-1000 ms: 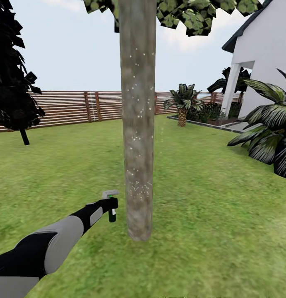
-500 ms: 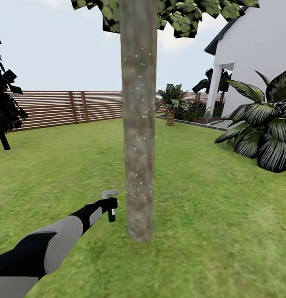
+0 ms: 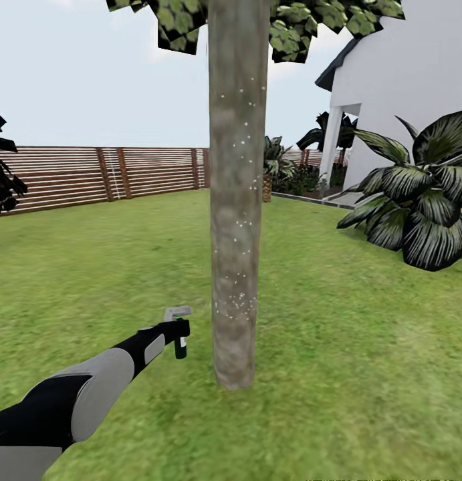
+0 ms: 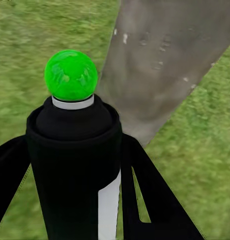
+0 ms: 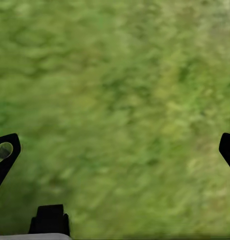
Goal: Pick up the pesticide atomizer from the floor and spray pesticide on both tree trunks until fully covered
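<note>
A thick mottled grey-brown tree trunk point(image 3: 236, 200) stands upright in the middle of the lawn, speckled with small white spray dots; its blocky green crown point(image 3: 284, 20) shows at the top. My left gripper point(image 3: 180, 333) is shut on the dark pesticide atomizer point(image 3: 180, 346), held low just left of the trunk's base. In the left wrist view the black atomizer point(image 4: 75, 170) with its green ball top sits between the fingers point(image 4: 149, 200), pointing at the trunk point(image 4: 164, 60). My right gripper point(image 5: 115, 155) is open over bare grass.
A brown slatted fence point(image 3: 97, 175) runs along the back. A white house point(image 3: 404, 100) stands at the right with a large palm-like plant point(image 3: 418, 200) in front of it. A dark conifer point(image 3: 0, 180) sits at the left edge. Lawn surrounds the trunk.
The head view has swung around the tree: the trunk now sits slightly further right, while fence, conifer and house slid left. My left arm keeps its pose, holding the atomizer.
</note>
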Controlling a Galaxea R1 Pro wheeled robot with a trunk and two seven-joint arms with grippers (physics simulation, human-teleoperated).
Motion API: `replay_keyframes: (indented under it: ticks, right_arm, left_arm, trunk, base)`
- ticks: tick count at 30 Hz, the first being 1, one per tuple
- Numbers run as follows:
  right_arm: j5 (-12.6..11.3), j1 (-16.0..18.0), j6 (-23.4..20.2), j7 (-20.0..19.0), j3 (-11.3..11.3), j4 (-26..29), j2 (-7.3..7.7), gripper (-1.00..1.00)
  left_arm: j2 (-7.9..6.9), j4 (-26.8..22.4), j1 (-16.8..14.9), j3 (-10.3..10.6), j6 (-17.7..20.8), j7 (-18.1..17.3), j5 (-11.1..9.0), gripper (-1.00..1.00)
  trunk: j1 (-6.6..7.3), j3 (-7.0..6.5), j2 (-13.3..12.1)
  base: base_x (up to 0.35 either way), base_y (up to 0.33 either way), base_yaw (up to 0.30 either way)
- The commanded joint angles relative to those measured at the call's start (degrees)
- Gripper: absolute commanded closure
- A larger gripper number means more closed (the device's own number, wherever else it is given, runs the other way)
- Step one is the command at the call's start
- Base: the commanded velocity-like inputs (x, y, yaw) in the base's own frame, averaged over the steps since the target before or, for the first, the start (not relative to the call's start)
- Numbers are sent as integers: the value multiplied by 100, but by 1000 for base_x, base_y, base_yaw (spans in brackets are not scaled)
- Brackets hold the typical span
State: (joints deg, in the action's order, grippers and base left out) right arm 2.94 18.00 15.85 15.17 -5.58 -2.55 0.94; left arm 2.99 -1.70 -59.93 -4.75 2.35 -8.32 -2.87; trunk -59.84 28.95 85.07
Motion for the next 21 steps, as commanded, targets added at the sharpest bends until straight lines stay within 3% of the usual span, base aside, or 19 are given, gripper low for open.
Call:
replay_keyframes:
  ticks: [1,15,21]
  right_arm:
    - [32,11,23,39,-39,-26,-1,-100]
    - [32,11,23,39,-39,-44,-6,-100]
    - [32,11,23,40,-39,-44,-6,-100]
  left_arm:
    - [0,-6,-1,-44,27,-25,-30,100]
    - [0,-6,-1,-44,29,-25,-30,100]
    - [0,-3,-1,-44,31,-26,-30,100]
  trunk:
    - [0,6,3]
    - [0,6,3]
    - [0,6,3]
  base:
    - [0,350,-179]
    - [0,350,-275]
    - [0,350,-148]
